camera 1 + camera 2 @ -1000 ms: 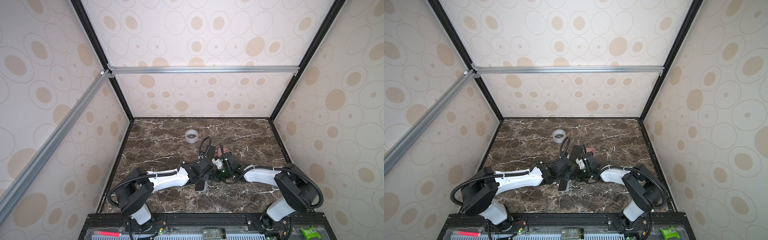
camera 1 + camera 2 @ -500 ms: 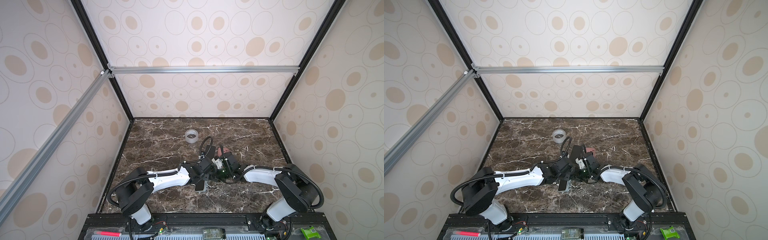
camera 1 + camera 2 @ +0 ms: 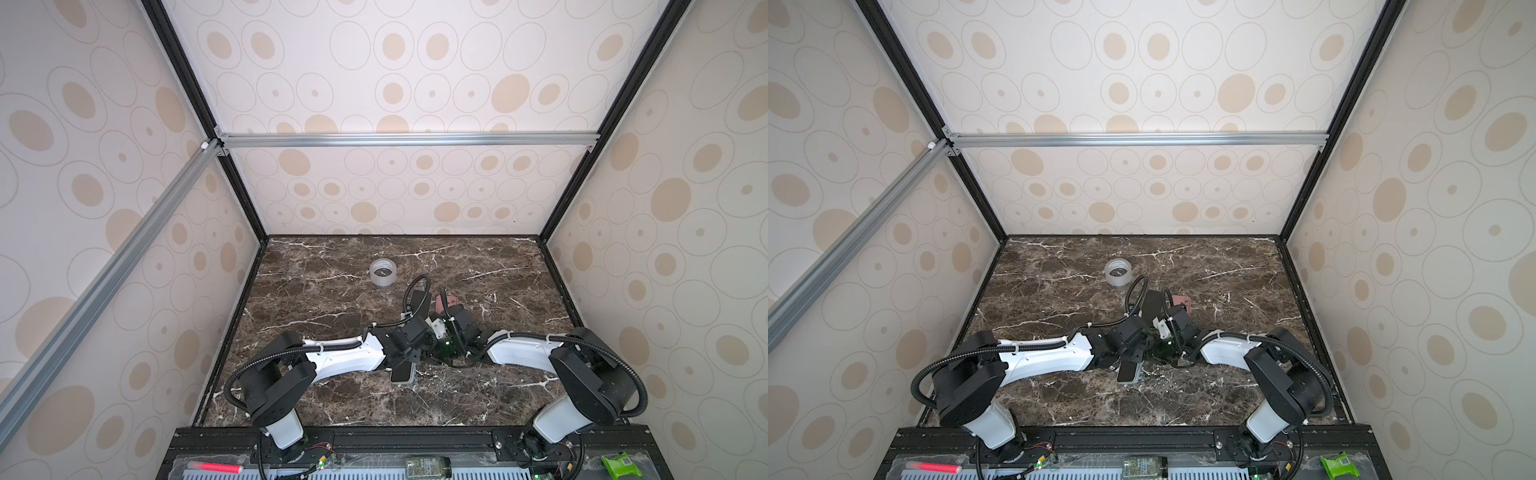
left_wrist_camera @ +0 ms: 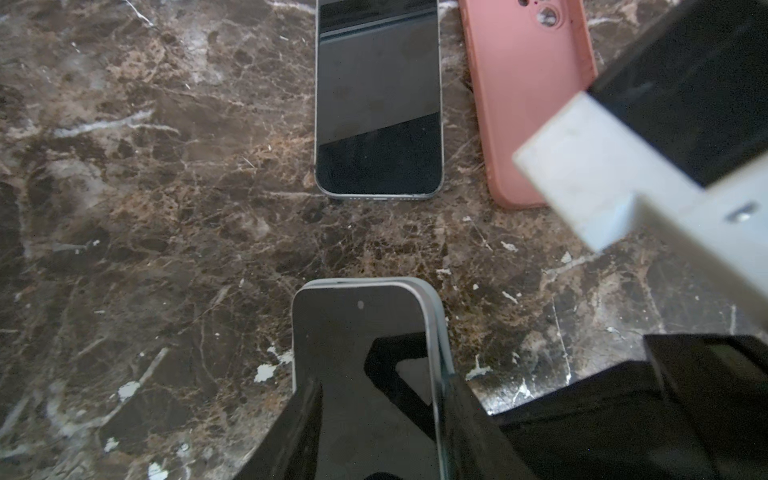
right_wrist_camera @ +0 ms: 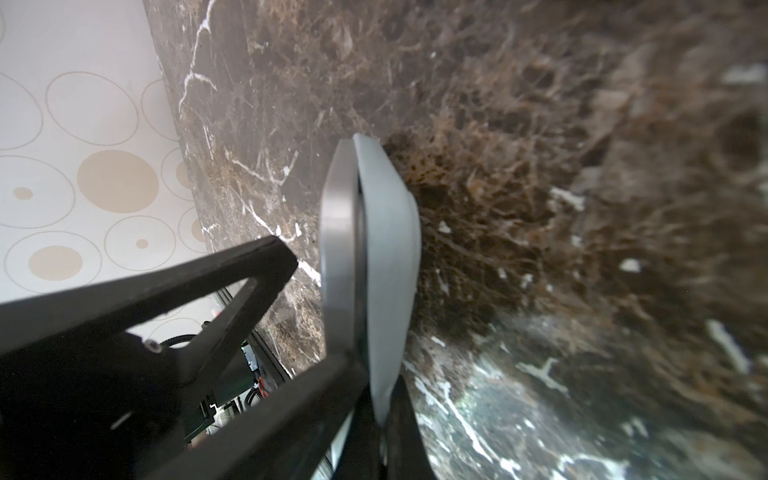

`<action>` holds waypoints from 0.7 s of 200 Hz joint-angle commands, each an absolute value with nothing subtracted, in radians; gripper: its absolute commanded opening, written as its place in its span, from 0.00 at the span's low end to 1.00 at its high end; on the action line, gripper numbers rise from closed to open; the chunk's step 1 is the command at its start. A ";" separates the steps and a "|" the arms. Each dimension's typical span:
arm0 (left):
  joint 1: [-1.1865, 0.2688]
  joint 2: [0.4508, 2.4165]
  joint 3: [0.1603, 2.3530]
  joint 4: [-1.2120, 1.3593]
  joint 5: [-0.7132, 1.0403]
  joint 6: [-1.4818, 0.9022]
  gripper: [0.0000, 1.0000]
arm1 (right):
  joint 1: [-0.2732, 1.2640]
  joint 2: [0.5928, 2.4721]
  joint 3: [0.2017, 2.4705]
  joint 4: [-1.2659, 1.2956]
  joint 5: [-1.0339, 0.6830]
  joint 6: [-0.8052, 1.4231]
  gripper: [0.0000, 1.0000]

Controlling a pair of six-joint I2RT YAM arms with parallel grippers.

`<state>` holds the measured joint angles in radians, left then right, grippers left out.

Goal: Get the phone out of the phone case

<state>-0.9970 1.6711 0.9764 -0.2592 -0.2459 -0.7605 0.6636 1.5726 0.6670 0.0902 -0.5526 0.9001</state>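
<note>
Phone (image 4: pixel 357 345) is mid-table on the marble table (image 3: pixel 332 299), slightly toward the near edge, where the two arms meet. In both top views its near end sticks out from under the left wrist. Its long axis runs near-to-far with a slight slant. The screen faces up and the end with the front-camera dot points to the far wall. Left gripper (image 4: pixel 380 399) is clamped across the phone's width, one finger on each long side. The pale grey phone case (image 5: pixel 388 249) is on the phone's back, but along one long side its rim stands off the metal edge with a visible gap. Right gripper (image 5: pixel 380 386) is pinched tight on that loose case rim. Can't tell if the phone touches the marble. Beyond the dot end a second phone (image 4: pixel 378 104) lies flat, screen up, with roughly the same long-axis direction. A pink case (image 4: pixel 528 104) lies just beside it, not touching, camera cut-out at its far end. A tape roll (image 3: pixel 382 273) sits further back, well apart.
</note>
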 commanded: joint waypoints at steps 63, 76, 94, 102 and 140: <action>-0.992 1.686 0.976 -0.460 -0.397 -0.784 0.42 | 0.663 1.542 0.670 0.088 -0.546 0.897 0.00; -0.992 1.678 0.978 -0.470 -0.406 -0.787 0.42 | 0.664 1.543 0.671 0.087 -0.545 0.897 0.00; -0.992 1.668 0.976 -0.478 -0.412 -0.791 0.41 | 0.663 1.545 0.671 0.089 -0.543 0.900 0.00; -0.991 1.664 0.976 -0.483 -0.416 -0.791 0.40 | 0.663 1.545 0.671 0.089 -0.543 0.900 0.00; -0.992 1.651 0.966 -0.493 -0.423 -0.794 0.39 | 0.663 1.546 0.670 0.095 -0.541 0.903 0.00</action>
<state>-1.0073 1.6585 0.9901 -0.3069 -0.3046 -0.7750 0.6666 1.5726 0.6670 0.1184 -0.5491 0.9001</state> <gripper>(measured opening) 0.395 0.046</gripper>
